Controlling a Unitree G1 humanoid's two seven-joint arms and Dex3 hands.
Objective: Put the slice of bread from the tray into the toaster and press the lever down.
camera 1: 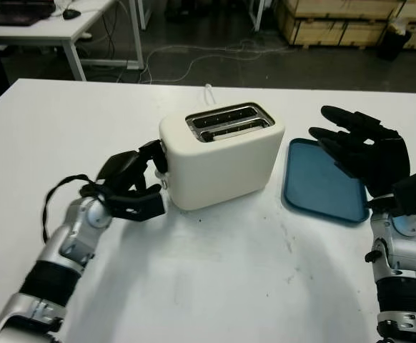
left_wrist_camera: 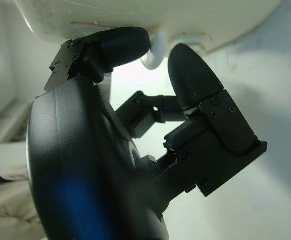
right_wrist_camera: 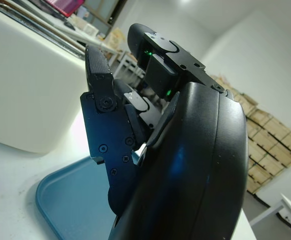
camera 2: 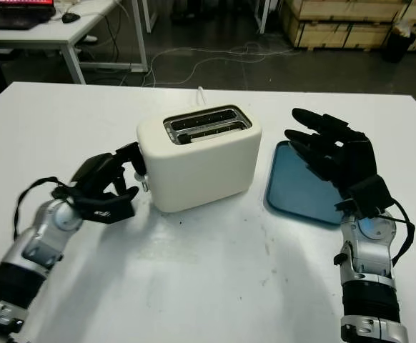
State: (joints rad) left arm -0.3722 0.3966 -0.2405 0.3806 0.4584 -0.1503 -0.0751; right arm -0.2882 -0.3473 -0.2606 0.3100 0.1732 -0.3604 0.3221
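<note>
Left eye view: we see our left hand [camera 1: 133,187] curled at the cream toaster's [camera 1: 222,153] end, fingertips [left_wrist_camera: 128,42] around its lever [left_wrist_camera: 158,50]. Our right hand [camera 1: 362,153] hovers open, holding nothing, above the blue tray [camera 1: 315,186]. We cannot tell where the bread is.

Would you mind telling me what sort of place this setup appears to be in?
Probably a lab or workshop with storage: stacked wooden crates along the back, a desk with a laptop, and cables trailing over a bare dark floor.
</note>
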